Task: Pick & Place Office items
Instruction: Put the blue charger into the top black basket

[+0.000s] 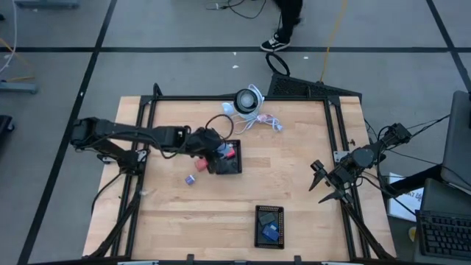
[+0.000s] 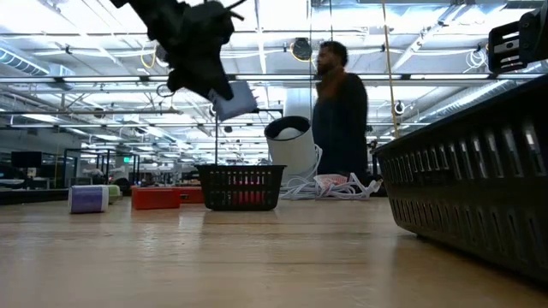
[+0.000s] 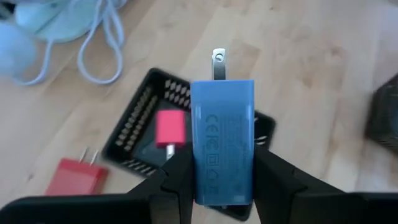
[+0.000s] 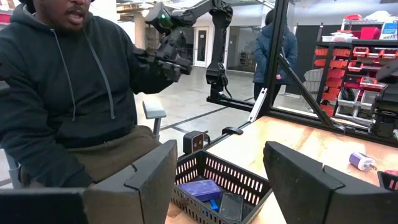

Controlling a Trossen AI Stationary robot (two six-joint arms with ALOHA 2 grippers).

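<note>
Jaws of our left gripper [image 3: 222, 177] pinch a blue plug [image 3: 222, 140] by its sides, raised above the tray [image 3: 134, 124] that already holds a red plug [image 3: 170, 129]. Our right gripper [image 1: 324, 184] waits near the bench [image 1: 294, 162] edge, jaws spread and empty. We judge the grip low on the plug, so it could tip, catch the rim and land outside.

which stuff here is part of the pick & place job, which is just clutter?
Job:
- blue charger, held in left gripper
- red piece in black tray
- red piece on table
- second tray

Clutter:
- white round device
- its cable
</note>
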